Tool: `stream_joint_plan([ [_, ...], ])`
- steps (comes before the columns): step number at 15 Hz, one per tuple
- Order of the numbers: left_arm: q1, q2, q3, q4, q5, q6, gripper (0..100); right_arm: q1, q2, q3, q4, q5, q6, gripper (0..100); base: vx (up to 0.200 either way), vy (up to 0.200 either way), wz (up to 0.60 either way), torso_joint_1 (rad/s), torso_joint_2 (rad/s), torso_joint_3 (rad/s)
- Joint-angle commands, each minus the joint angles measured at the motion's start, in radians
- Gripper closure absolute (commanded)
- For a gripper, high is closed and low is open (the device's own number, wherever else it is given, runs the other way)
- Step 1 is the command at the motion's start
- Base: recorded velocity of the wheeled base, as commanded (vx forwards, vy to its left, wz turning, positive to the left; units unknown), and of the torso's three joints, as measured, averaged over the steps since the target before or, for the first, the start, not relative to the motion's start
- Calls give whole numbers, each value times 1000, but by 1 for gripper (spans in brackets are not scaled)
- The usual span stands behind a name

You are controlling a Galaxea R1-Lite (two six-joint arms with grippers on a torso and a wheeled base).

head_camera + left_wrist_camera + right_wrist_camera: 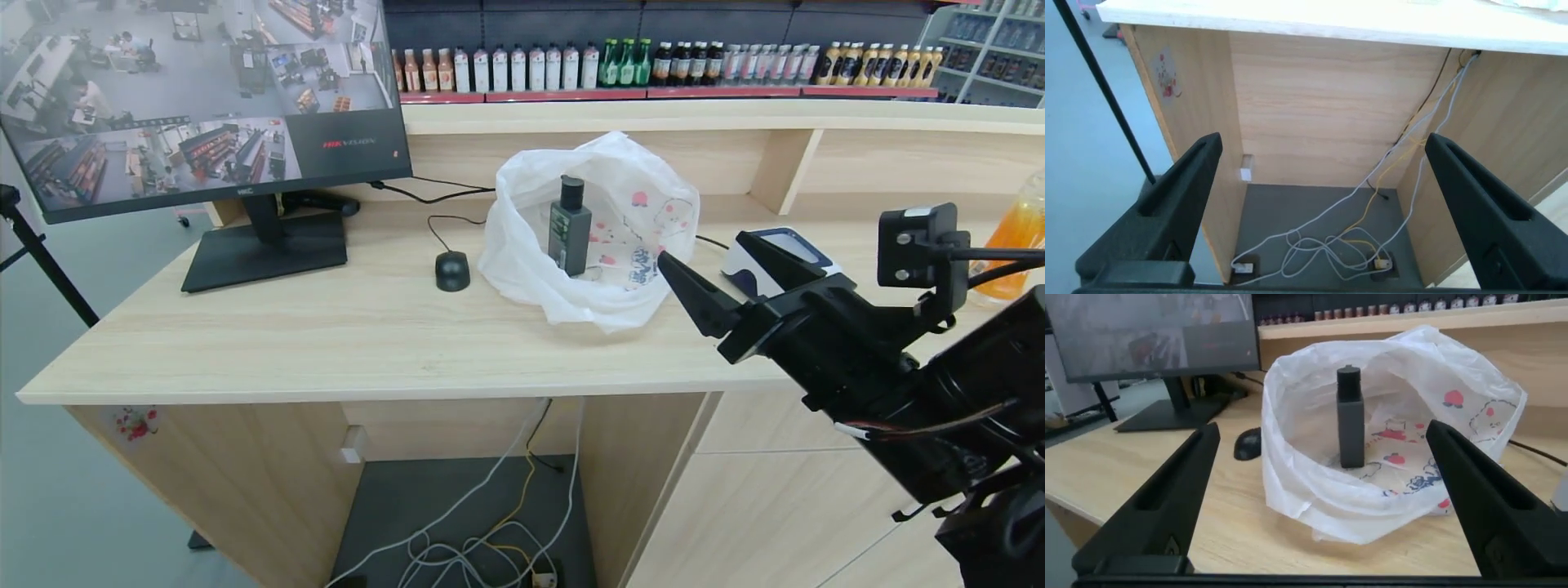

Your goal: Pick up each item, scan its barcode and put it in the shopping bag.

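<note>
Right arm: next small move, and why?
Probably draw the right gripper back from the shopping bag and swing it toward the orange bottle at the counter's right edge. The dark bottle stands upright inside the bag, the fingers are open and hold nothing, and the orange bottle sits outside the bag, beyond the scanner.

Monitor [204, 98]: a red maker's wordmark on the dark pane of the screen, and a small mark on the lower bezel.
Dark bottle [569, 233]: label print too small to read.
Shopping bag [522, 245]: dark printed characters, illegible.
Shelf bottles [653, 65]: labels illegible.
</note>
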Motion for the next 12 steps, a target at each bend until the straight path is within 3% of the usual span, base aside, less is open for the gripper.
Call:
stream_joint_plan([
  [1,0,0,0,0,0,3,0,0,5,8,2,-1,-2,0,0,-200,0,2,-7,12],
  [12,2,0,0,0,0,-7,0,-34,9,40,2,-2,-4,0,0,-200,0,5,2,2],
])
